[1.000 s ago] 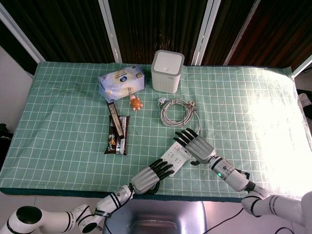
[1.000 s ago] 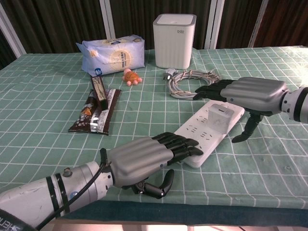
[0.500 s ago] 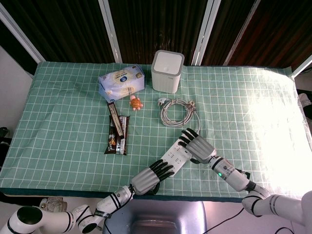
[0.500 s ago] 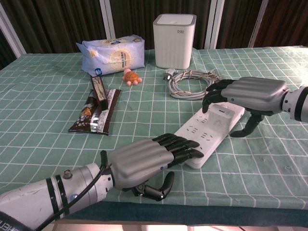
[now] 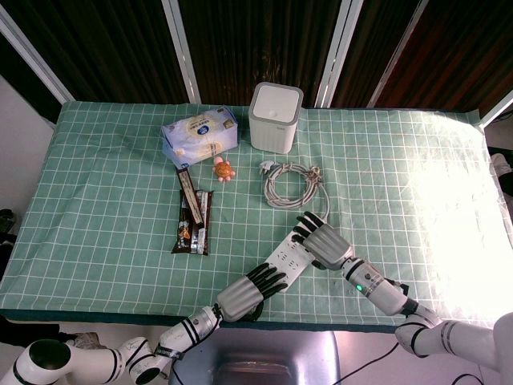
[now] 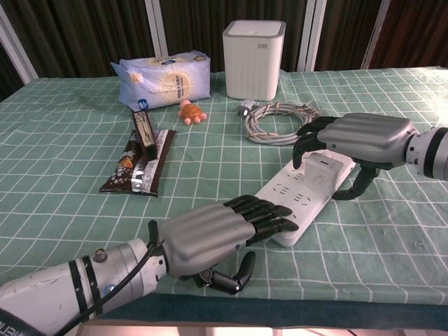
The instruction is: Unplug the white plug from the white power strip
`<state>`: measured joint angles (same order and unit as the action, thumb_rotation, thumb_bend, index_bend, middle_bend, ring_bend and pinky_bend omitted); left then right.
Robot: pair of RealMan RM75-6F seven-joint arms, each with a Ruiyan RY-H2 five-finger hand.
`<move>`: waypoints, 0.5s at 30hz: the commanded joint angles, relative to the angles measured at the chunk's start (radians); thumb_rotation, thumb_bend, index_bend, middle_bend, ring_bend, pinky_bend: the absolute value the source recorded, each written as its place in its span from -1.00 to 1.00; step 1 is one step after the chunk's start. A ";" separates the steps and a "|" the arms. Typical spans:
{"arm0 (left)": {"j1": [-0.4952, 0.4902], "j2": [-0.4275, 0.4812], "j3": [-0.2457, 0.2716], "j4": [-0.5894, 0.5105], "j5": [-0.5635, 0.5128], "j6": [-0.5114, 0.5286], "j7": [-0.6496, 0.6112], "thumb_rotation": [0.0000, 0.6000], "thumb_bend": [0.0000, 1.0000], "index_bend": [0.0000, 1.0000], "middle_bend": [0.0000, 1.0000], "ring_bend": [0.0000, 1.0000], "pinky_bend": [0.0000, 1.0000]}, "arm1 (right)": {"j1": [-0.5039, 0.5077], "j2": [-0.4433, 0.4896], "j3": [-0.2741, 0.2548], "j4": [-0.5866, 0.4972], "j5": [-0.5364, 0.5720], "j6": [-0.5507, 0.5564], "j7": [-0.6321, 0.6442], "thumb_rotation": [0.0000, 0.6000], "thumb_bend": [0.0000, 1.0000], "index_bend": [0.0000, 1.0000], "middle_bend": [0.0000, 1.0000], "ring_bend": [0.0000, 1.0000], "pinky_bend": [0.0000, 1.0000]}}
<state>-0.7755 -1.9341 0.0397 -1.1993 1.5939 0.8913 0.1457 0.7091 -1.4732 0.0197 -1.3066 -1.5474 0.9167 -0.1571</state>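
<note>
White power strip [image 6: 302, 194] lying diagonally on the green checked cloth [image 6: 63, 140], near end pinned under the flat, pressed-together fingers of the left hand [image 6: 210, 234]. Farther along, white plug [image 6: 322, 171] seated in the strip's far end, not yet pulled. Right hand [image 6: 357, 138] arched over it, fingers curled down on one side, thumb on the other; actual contact impossible to tell. Beyond, coiled cable [image 6: 274, 117], canister [image 6: 253, 49]. Bracing done; gripping and pulling left.
</note>
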 commanded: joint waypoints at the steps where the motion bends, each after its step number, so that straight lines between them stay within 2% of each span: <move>1: 0.000 -0.001 0.000 0.000 -0.001 0.000 0.001 0.21 0.60 -1.00 -1.00 -1.00 -0.82 | 0.001 -0.002 -0.001 0.000 -0.002 0.002 0.000 1.00 -0.31 -0.14 -0.38 -0.77 -0.71; 5: 0.001 -0.001 0.001 0.002 -0.003 -0.001 0.003 0.21 0.60 -1.00 -1.00 -1.00 -0.82 | 0.001 -0.002 -0.005 -0.001 -0.006 0.005 0.000 1.00 -0.28 -0.10 -0.37 -0.75 -0.71; 15: 0.001 -0.001 0.002 0.005 -0.004 0.000 0.001 0.21 0.60 -1.00 -1.00 -1.00 -0.82 | 0.003 -0.002 -0.013 -0.011 -0.014 0.007 0.002 1.00 -0.02 0.13 -0.29 -0.62 -0.65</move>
<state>-0.7746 -1.9351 0.0421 -1.1943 1.5902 0.8915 0.1467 0.7118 -1.4754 0.0084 -1.3156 -1.5596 0.9242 -0.1550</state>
